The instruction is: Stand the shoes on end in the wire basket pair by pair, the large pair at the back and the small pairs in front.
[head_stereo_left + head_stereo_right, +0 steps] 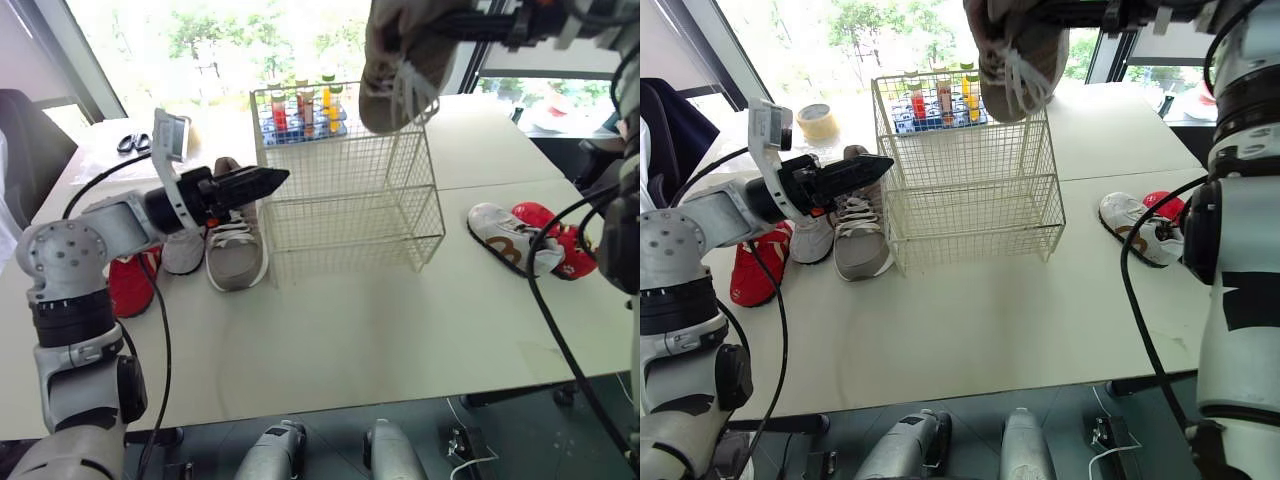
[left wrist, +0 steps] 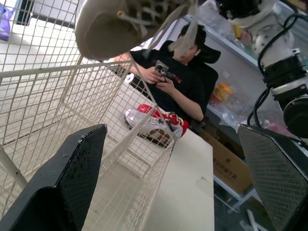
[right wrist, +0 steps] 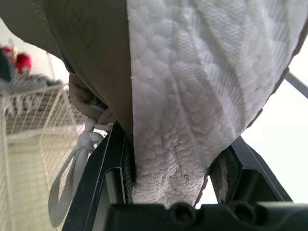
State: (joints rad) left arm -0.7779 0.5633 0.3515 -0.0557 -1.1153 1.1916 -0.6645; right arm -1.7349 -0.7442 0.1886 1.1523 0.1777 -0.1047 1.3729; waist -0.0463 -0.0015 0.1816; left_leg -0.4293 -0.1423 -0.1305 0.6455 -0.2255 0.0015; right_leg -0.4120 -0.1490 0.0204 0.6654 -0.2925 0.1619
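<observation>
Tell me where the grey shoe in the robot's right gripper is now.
In the head views, the grey shoe hangs from the right gripper above the wire basket's far right side.

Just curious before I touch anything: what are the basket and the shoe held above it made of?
Wire basket: thin metal rods in an open grid, seemingly coated matte cream. Grey shoe: soft suede-like or fabric upper, cloth laces; white sole looks like textured foam or rubber.

A white table (image 1: 350,330) takes up most of the room. Beyond it, a wide window (image 1: 200,30) lets in bright daylight past green trees (image 1: 855,20). Left of the table is a dark chair (image 1: 22,140), and below it grey floor (image 1: 515,425).
</observation>
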